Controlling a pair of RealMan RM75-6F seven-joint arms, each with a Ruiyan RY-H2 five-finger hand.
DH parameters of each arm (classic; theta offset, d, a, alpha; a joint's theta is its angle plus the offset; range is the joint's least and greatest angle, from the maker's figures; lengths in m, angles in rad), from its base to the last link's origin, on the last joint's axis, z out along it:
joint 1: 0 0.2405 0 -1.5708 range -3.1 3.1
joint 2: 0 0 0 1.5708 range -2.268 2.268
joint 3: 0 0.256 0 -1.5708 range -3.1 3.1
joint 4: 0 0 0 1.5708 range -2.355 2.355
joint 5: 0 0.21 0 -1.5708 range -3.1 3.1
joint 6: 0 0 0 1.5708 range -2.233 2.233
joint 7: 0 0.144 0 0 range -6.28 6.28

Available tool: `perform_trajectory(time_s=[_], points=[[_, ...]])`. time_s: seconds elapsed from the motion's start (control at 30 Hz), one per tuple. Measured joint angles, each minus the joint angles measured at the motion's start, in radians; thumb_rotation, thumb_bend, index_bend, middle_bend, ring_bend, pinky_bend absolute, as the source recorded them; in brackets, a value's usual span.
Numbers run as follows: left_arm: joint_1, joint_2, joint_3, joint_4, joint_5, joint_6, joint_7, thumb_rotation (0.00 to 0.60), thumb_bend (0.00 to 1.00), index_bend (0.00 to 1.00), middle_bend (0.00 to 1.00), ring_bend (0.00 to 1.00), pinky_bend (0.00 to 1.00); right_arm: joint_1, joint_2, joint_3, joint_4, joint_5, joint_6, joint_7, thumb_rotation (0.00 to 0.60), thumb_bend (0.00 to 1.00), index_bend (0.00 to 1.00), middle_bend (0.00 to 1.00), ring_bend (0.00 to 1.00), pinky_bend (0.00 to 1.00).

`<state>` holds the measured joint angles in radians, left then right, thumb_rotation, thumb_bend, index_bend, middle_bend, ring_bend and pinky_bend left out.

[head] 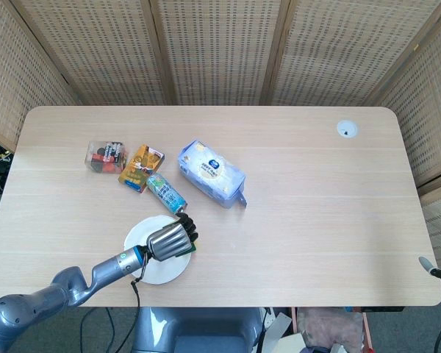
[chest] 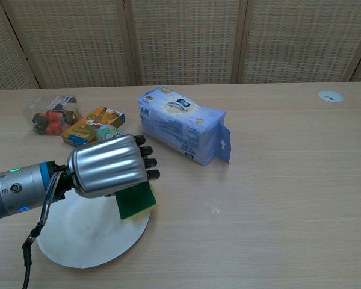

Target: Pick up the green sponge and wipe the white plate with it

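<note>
The sponge (chest: 136,201) is gripped under the left hand (chest: 110,165), fingers curled over it, at the plate's (chest: 78,241) right rim, with one corner poking out past the edge. The wipe looks to be underway (so no regrasp needed). For a clean pass, the sponge should be kept flat, pressed lightly, and swept back toward the plate's middle. The can (head: 166,193) is just beyond the fingers, so strokes are best kept short. The right hand's fingertips are seen at the right edge.

Left hand (chest: 108,165) hides most of green sponge (chest: 137,201), can (chest: 107,133).
</note>
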<state>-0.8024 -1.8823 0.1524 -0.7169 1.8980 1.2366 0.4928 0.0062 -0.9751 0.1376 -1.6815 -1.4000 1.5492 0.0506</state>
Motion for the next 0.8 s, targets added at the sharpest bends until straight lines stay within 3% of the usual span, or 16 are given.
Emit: perform_trajectory(time_s=[0.53,0.8], points=[[0.024,-0.062,0.032,0.11,0.007,-0.009,-0.019,0.6,0.2,0.71,0.64,0.44,0.46,0.0,0.003,0.001,0.002,0.001,0.0,0.008,0.6,0.0,0.0,0.0,0.0,0.0],[0.028,-0.048,-0.011,0.067,-0.021,0.063,-0.075,0.6,0.2,0.72,0.65,0.44,0.46,-0.002,0.003,0.001,-0.001,-0.001,0.003,0.008,0.6,0.0,0.0,0.0,0.0,0.0]])
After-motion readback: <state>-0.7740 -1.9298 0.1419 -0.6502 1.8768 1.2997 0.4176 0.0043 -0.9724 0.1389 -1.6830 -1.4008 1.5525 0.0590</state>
